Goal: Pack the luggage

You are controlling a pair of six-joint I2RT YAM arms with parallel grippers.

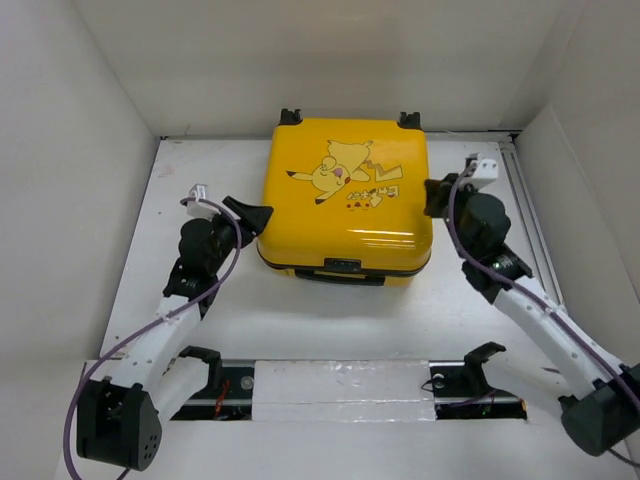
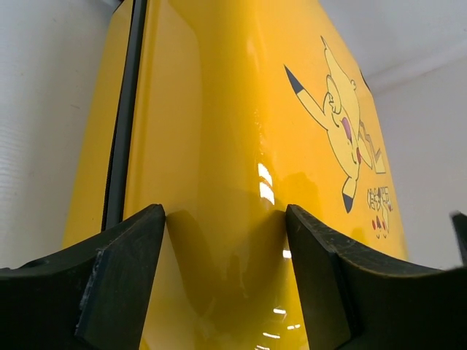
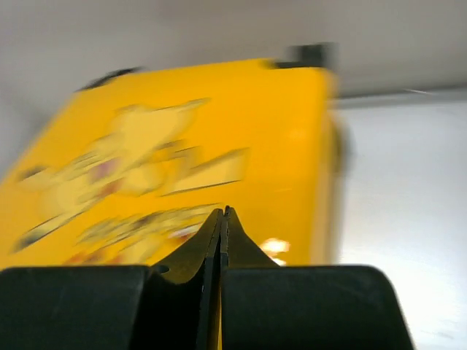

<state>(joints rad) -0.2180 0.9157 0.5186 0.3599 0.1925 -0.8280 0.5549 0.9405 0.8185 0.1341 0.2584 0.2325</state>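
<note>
The luggage lies closed and flat at the back middle of the tabletop. The left gripper is spread wide at its near-left corner; the right gripper is pinched together w/ nothing inside, just beside the right edge. Risk: the yellow surface is glossy, so a push may slide it toward the back wall. Free room is in front and on both sides

Top cam overhead; wrist cams close, sharing luggage.
</note>
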